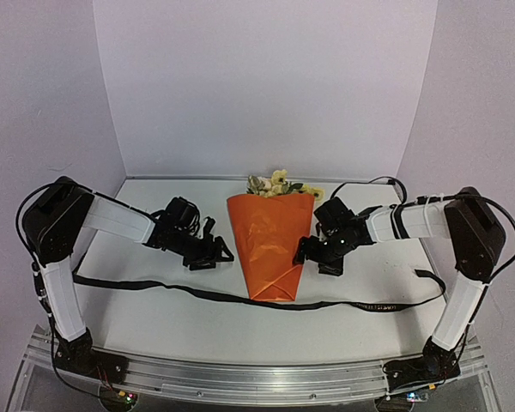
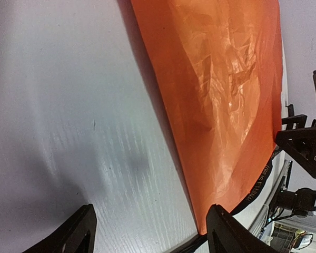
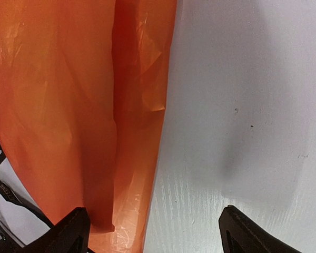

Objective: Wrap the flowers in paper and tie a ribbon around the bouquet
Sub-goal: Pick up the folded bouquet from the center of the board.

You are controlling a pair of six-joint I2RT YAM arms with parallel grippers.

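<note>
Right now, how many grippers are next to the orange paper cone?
2. The left gripper is left of the bouquet, the right gripper at its right edge; both open. None hidden.

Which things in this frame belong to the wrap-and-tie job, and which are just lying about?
Part of the job:
bouquet, an orange paper cone
flowers at its wide end
ribbon, untied, flat on the table by the cone's tip
left tool and right tool, both open, one on each side

Just there:
table
robot cable
backdrop
</note>
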